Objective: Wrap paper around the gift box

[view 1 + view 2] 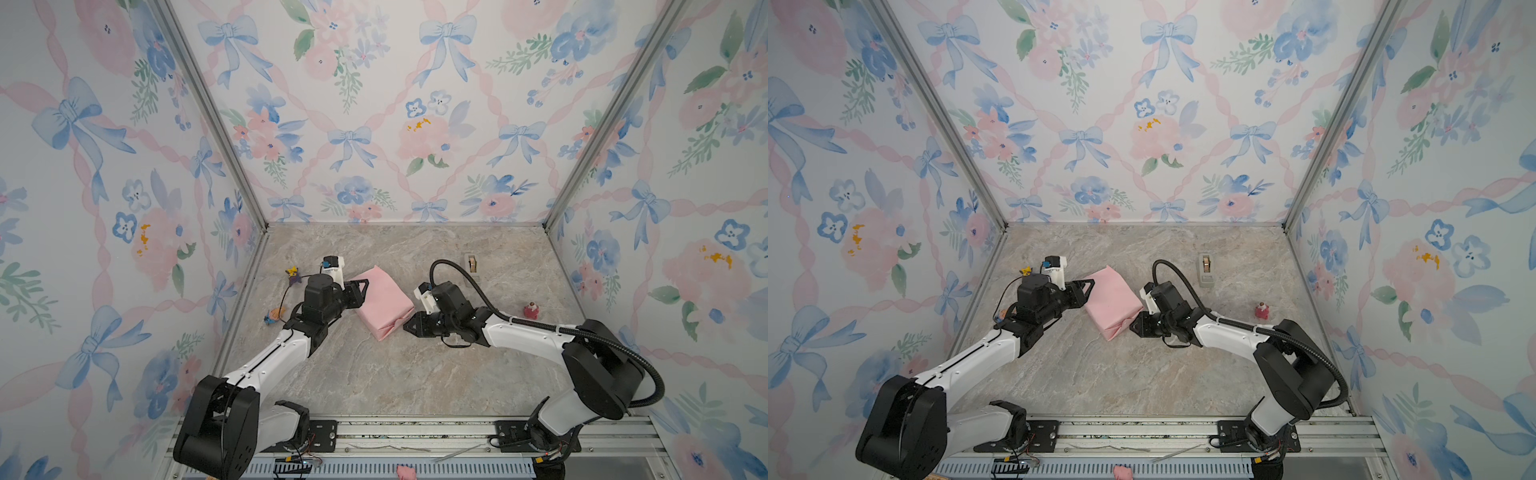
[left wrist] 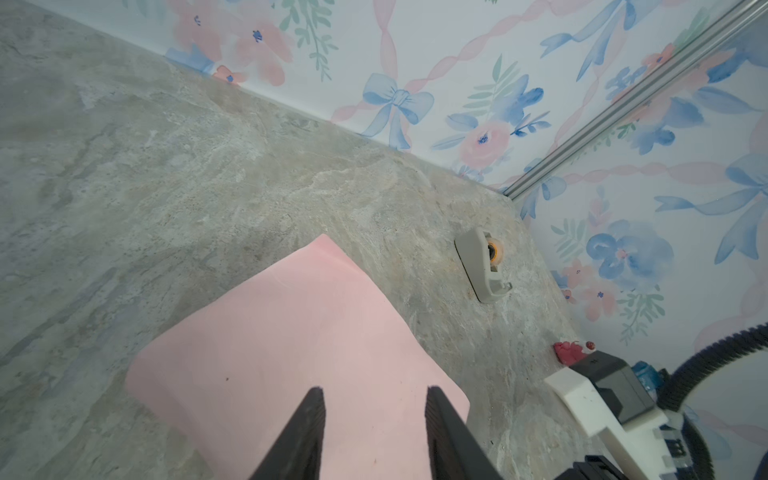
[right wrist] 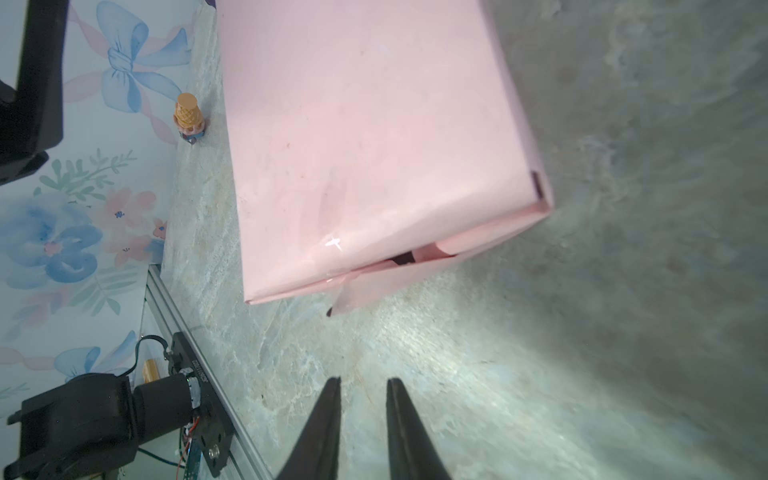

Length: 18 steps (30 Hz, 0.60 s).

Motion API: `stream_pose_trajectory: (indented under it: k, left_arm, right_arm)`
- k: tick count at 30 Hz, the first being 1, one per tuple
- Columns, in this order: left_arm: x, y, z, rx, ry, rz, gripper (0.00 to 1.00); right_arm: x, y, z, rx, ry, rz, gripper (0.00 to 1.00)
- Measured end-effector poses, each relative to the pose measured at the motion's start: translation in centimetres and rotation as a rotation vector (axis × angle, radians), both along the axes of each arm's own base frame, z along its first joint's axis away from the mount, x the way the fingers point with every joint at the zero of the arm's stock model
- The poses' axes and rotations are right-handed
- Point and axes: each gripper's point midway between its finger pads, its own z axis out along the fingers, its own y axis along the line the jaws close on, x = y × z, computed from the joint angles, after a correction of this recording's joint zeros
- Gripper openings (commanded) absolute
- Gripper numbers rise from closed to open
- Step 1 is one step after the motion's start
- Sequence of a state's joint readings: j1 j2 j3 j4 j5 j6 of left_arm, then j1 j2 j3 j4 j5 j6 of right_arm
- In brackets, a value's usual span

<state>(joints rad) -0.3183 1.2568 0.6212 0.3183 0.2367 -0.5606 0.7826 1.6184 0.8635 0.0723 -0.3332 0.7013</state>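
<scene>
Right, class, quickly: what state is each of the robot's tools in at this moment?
Left tool: open, holding nothing, at the pink paper.
Right tool: slightly open, empty.

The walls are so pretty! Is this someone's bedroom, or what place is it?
Probably a robot practice booth, not a bedroom: flowery wall panels, left arm and right arm bolted to a rail, a pink-wrapped parcel.

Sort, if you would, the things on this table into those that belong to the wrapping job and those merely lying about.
Job in hand:
the paper, pink side out, folded round the box
the gift box, only dark slivers showing at the folds
the tape dispenser, probably

Lying about:
red figurine
yellow-and-purple figurine
ice-cream cone toy
pink scrap by the front rail
</scene>
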Motion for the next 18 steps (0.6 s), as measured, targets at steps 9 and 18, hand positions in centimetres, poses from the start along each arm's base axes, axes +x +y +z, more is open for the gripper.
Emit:
stream_pose_trajectory:
  k: [9,18]
  left_arm:
    - [1.1,-2.6,-3.8,0.075,0.065,-0.094,0.35]
    - [1.2,-3.1,-6.4,0.086,0.113,-0.113,0.33]
  right_arm:
    - [0.8,2.1,-2.9,0.014,0.022,-0.071,0.12]
    - [1.6,2.5,-2.9,0.037,0.006,-0.095,0.09]
